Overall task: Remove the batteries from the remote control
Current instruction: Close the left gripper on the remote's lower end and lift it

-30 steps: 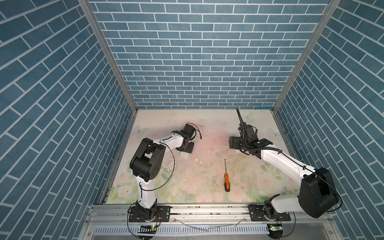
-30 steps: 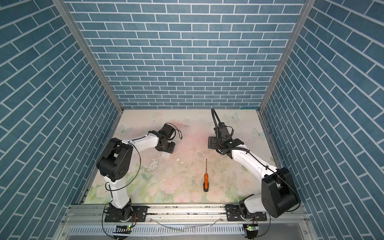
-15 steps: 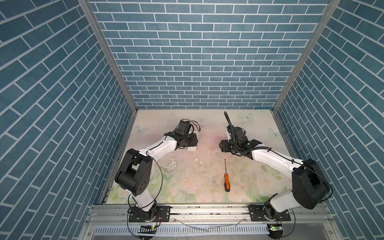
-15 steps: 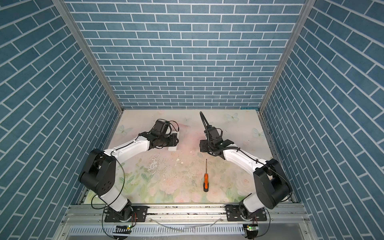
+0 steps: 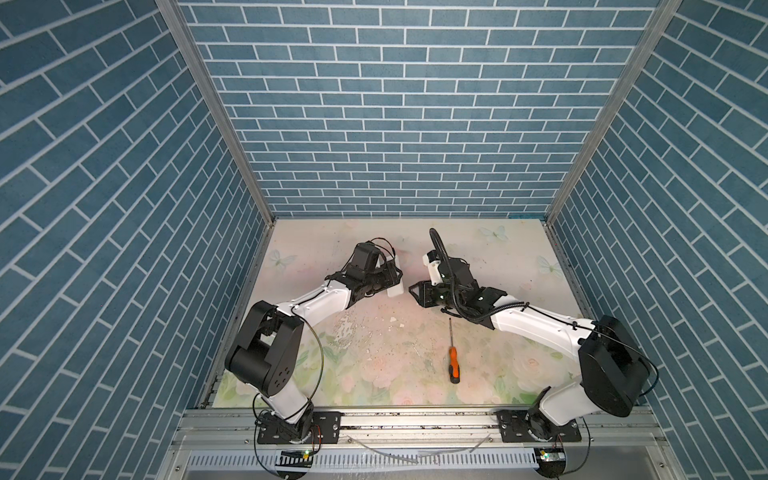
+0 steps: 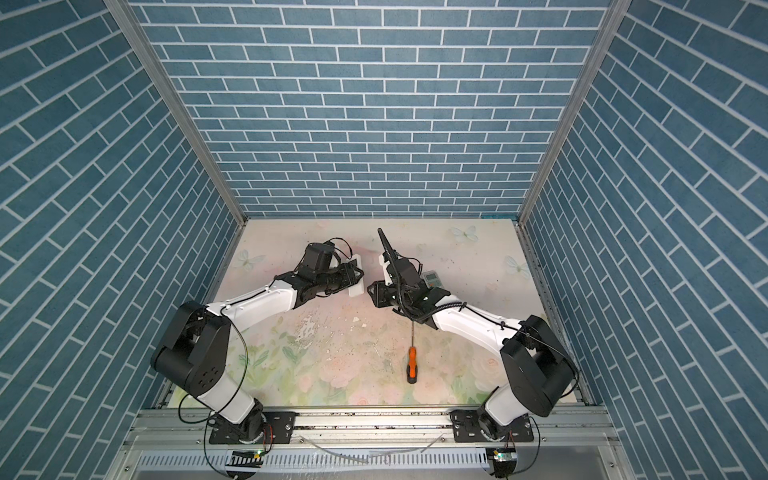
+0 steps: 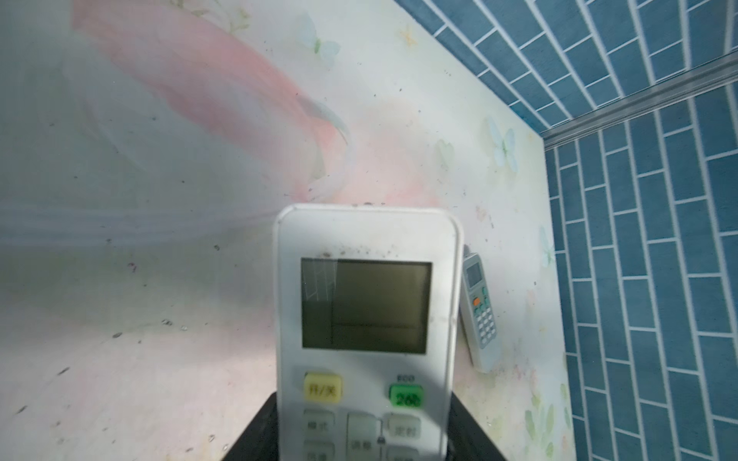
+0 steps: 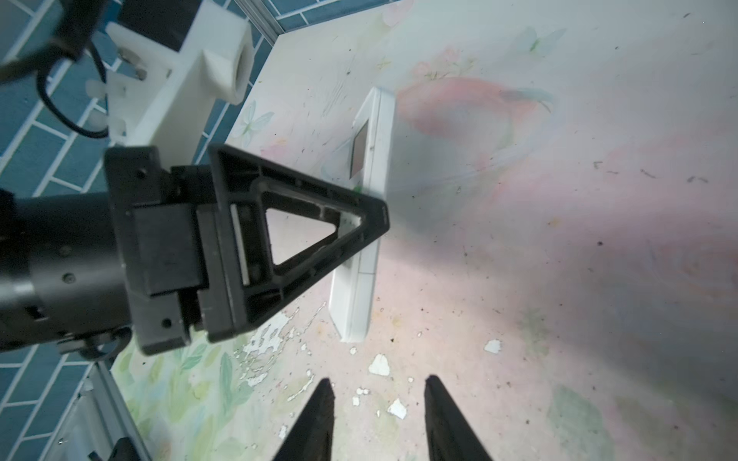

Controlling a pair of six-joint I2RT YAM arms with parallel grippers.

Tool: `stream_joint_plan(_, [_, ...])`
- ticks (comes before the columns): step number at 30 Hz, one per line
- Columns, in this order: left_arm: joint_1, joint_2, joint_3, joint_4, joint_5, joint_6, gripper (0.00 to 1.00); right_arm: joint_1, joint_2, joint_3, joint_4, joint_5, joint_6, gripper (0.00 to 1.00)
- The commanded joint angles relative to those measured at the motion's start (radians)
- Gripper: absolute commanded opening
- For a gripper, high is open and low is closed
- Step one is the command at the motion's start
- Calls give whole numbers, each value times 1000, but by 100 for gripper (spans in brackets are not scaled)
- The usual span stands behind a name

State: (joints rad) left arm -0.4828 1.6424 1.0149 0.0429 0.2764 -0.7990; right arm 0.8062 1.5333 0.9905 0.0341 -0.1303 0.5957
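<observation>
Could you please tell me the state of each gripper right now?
Left gripper: closed on the white air-conditioner remote.
Right gripper: open, nothing between its fingers.

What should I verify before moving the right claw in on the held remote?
1. Grip of left claw on white remote: ok.
2. Jaws of right claw apart, nothing between: ok.
3. Battery cover on or off: cannot tell, the back barely shows.
4. Sight of the batteries: not ok, none visible.
5. The screwdriver lies on the table, untouched: ok.
6. The second remote lies flat, apart from both claws: ok.
</observation>
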Motion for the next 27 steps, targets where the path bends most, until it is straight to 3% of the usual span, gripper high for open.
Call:
stream_joint_plan(1, [2, -23, -22, 98, 34, -57, 35, 5, 39, 78, 23, -30, 25, 43])
stream_joint_plan(15, [2, -90, -68, 132, 52, -80, 34, 7, 170, 191, -11, -34, 25, 43])
stream_joint_plan(27, [2, -108, -114, 185, 60, -116, 34, 6, 221, 235, 13, -59, 33, 33])
